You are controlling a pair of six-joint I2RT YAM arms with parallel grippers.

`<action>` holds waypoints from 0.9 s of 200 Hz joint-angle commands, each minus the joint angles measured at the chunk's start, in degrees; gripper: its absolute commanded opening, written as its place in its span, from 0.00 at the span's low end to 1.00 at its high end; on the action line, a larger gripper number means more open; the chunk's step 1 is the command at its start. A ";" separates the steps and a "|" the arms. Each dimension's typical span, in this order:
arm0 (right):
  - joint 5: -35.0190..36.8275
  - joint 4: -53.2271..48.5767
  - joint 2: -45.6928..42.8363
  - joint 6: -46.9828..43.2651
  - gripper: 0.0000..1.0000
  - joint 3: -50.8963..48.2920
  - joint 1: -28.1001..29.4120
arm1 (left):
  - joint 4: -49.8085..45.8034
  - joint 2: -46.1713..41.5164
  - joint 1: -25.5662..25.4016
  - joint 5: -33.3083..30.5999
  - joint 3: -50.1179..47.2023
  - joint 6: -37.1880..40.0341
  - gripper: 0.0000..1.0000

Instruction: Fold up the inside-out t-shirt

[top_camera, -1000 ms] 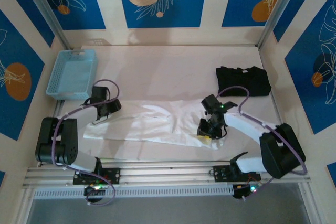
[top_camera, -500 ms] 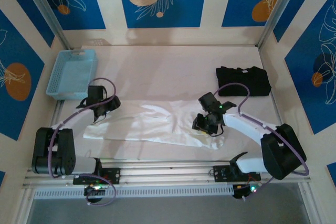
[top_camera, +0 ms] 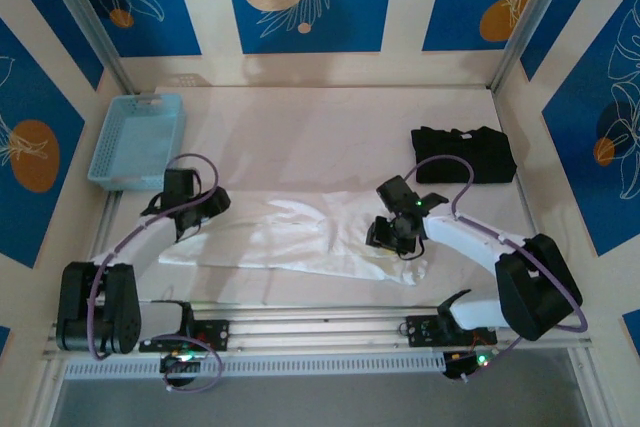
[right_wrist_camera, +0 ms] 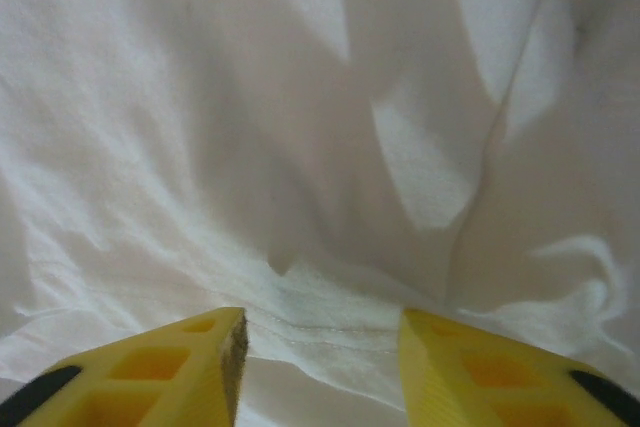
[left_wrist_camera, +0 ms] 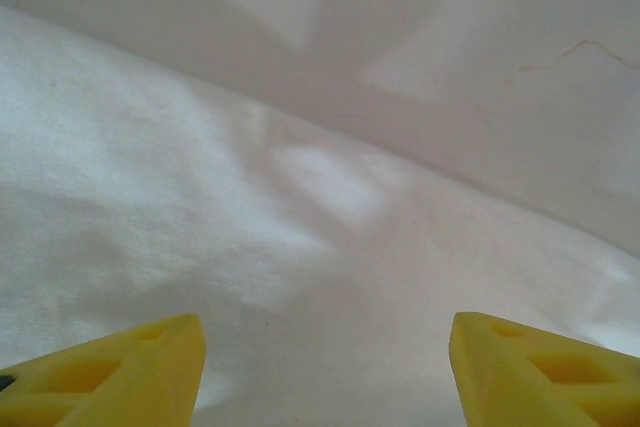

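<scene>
The inside-out t-shirt (top_camera: 290,237) lies as a long, rumpled white band across the near part of the table. My left gripper (top_camera: 186,223) hovers over its left end. In the left wrist view its yellow fingers (left_wrist_camera: 110,372) stand wide apart and open over smooth white cloth (left_wrist_camera: 300,197), with nothing between them. My right gripper (top_camera: 386,238) is over the shirt's right part. In the right wrist view its jaws are apart, and a stitched hem of the wrinkled cloth (right_wrist_camera: 320,322) lies in the gap between the fingers (right_wrist_camera: 150,367), loose.
A light blue basket (top_camera: 137,140) stands at the far left edge. A black folded garment (top_camera: 463,154) lies at the back right. White table surface (top_camera: 320,127) stretches behind the shirt. Blue patterned walls close in the sides and back.
The right gripper has lifted slightly toward the back and its jaws have spread apart over the cloth. The left arm has swung its elbow toward the near edge; its gripper stays at the shirt's left end.
</scene>
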 commanded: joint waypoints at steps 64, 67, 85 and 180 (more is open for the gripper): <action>0.42 -4.63 2.75 -8.25 0.90 4.51 -13.07 | 3.44 -0.36 -0.07 10.54 -0.94 -4.24 0.65; 0.42 -4.40 3.48 -8.45 0.90 4.79 -13.00 | 3.47 -0.24 0.04 10.66 -0.95 -4.26 0.65; 0.90 -3.49 7.57 -9.51 0.92 6.38 -12.95 | 3.68 0.07 0.01 11.10 -0.78 -4.24 0.66; -5.62 -0.07 18.23 -8.73 0.65 9.62 -4.23 | 2.10 -0.22 0.03 10.46 -0.50 -2.21 0.66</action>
